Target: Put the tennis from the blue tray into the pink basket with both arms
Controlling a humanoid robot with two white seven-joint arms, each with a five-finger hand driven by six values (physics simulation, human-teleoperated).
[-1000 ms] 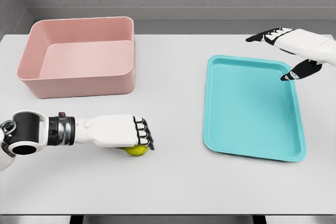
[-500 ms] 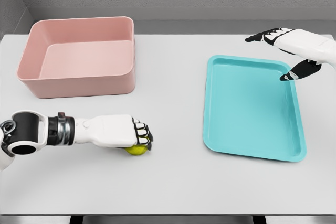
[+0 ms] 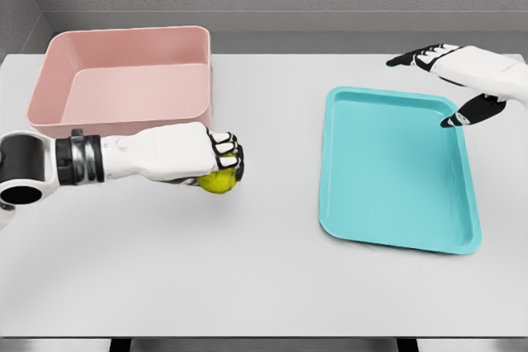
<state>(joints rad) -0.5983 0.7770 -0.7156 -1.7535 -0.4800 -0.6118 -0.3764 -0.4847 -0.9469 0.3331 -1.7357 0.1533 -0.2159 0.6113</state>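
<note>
The left hand [image 3: 216, 157] curls its fingers over a yellow-green tennis ball [image 3: 217, 181], gripping it from above at the middle-left of the white table [image 3: 272, 278], just in front of the near right corner of the pink basket [image 3: 124, 88]. The ball shows below the knuckles, only its lower half visible, and it appears raised off the tabletop. The white left arm reaches in from the picture's left edge, lying across the front wall of the basket. The basket stands at the far left of the table with nothing inside. At the right, the blue tray [image 3: 396, 171] lies flat with nothing on it, well apart from the ball. The right hand [image 3: 450, 80] hangs over the tray's far right corner, its dark-tipped fingers spread and holding nothing, with the thumb pointing down toward the tray's rim and the other fingers stretched out to the left
</note>
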